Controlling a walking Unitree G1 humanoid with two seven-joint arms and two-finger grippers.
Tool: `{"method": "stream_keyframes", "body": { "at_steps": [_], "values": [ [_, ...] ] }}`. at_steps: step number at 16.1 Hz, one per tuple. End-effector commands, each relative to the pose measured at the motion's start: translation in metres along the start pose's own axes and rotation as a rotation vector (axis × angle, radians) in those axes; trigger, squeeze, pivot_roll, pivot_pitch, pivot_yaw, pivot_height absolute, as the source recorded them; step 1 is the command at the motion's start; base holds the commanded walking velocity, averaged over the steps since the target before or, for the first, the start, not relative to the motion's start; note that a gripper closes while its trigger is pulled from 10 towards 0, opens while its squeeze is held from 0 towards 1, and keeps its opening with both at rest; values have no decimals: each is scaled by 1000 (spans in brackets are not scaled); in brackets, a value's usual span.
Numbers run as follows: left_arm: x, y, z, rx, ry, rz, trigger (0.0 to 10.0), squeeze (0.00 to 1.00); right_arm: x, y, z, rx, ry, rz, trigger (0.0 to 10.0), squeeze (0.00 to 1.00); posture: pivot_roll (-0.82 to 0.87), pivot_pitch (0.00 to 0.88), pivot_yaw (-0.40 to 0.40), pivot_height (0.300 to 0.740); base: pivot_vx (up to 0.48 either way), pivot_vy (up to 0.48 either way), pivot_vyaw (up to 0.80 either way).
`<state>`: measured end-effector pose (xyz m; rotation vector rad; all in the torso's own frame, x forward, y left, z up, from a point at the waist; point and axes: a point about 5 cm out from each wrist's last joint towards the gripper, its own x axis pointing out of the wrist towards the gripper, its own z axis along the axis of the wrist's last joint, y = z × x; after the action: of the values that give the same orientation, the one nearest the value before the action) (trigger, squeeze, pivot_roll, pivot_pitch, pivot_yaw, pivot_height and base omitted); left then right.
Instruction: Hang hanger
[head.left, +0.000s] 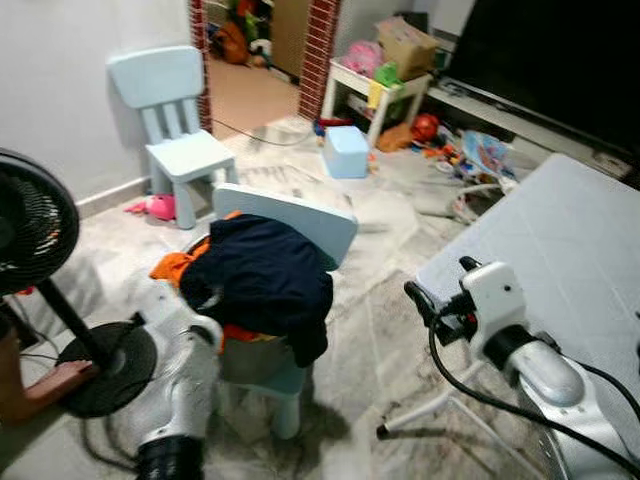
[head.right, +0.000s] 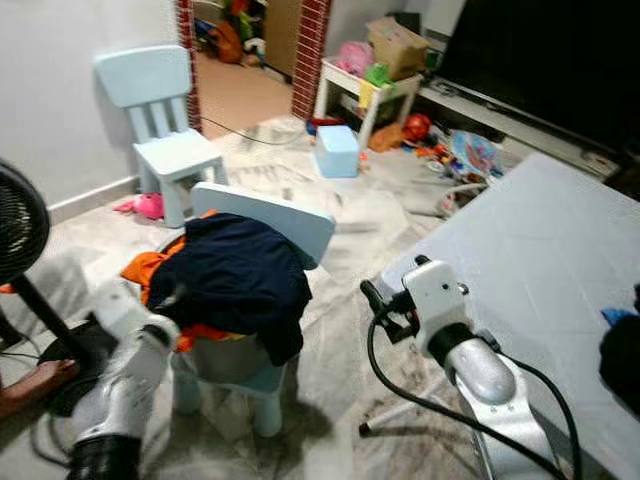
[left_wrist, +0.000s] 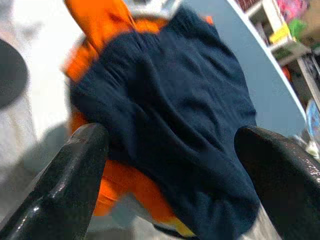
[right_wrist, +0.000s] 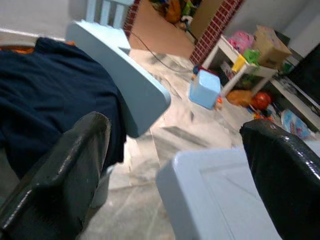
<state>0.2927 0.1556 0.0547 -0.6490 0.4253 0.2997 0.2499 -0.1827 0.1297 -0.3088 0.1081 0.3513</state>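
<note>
A heap of clothes lies on the seat of a small pale blue chair (head.left: 300, 222): a navy garment (head.left: 265, 275) on top of an orange one (head.left: 175, 265). My left gripper (left_wrist: 172, 132) is open just in front of the heap's near left side, its fingers (left_wrist: 75, 170) spread to either side of the navy cloth, holding nothing. My right gripper (head.left: 438, 280) is open and empty, hovering to the right of the chair, beside the corner of the pale grey table (head.left: 560, 250). I see no hanger in these frames.
A black standing fan (head.left: 30, 225) stands at the left, and a person's foot (head.left: 50, 385) rests on its base. A second pale blue chair (head.left: 175, 120) stands by the wall. Behind are a blue box (head.left: 345, 150), scattered toys (head.left: 450, 150) and a white side table (head.left: 375, 85).
</note>
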Motion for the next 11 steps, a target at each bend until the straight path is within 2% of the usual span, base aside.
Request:
{"method": "stream_keyframes", "body": {
  "at_steps": [1,3,6,8,11],
  "values": [
    [-1,-14,-23,-20,70,-25,10000,0,-7,-10,3,-17,6,-26,10000,0,-235,50,-140,740,0,0,0],
    [5,-20,-28,-17,83,-30,10000,0,-16,-14,1,-30,32,-38,10000,0,-258,58,-139,740,0,0,0],
    [7,-13,-22,-5,22,51,10000,0,-26,-17,-4,-46,63,-46,10000,0,-265,64,-140,740,0,0,0],
    [4,1,-18,24,-25,123,10000,0,-28,-16,-7,-48,80,-44,10000,0,-262,67,-142,740,0,0,0],
    [4,17,-19,38,-13,158,10000,0,-24,-13,-6,-49,75,-38,10000,0,-245,70,-144,740,0,0,0]
  ]
}}
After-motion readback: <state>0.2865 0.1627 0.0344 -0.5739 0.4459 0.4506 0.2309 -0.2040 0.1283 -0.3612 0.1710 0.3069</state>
